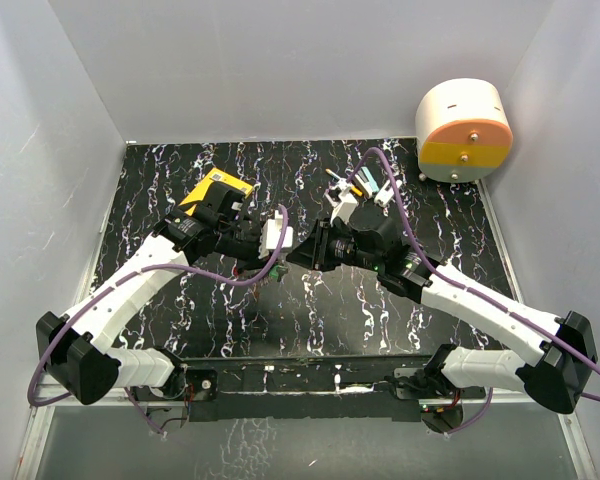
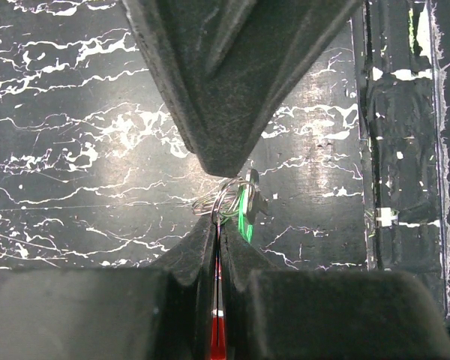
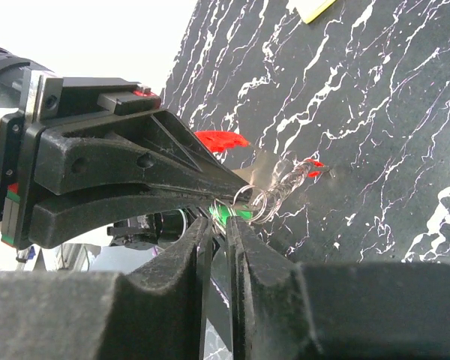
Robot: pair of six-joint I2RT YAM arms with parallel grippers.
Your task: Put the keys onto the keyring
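The left gripper [image 2: 216,229] is clamped on the keyring, with a red key [image 2: 217,337] just beyond its fingertips. The right gripper [image 3: 219,225], slightly open, faces that ring from opposite. Probably best: the ring held still, the key twisted gently along the wire.

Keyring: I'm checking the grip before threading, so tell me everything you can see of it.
The keyring is a small loop of thin silvery wire, apparently several coils, metallic-looking. It sits exactly where the closed tips of the left gripper and those of the slightly open right gripper meet, seemingly above the black table; the left one pinches it. A green piece lies against it, and a red key hangs just beyond the left fingers.
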